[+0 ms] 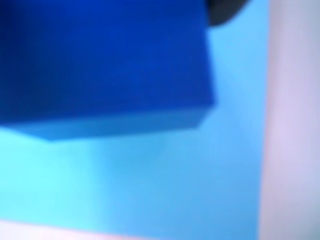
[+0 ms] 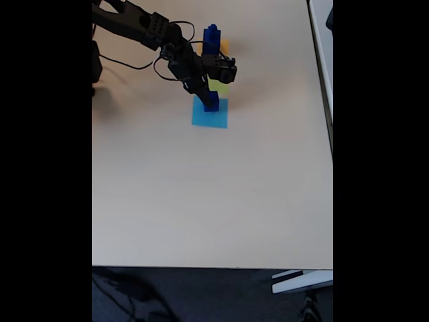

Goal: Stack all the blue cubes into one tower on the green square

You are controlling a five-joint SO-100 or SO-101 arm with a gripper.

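Matte solid blue cube (image 1: pixel 105 65) over flat light-blue square (image 1: pixel 165 180), pincer (image 2: pixel 209 100) grip seemingly closed, unclear.

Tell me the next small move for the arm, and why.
Probably lower the blue cube onto the light-blue square and let it go. The tool sits at that cube over the light-blue square, while more blue cubes stand stacked beyond the green one.
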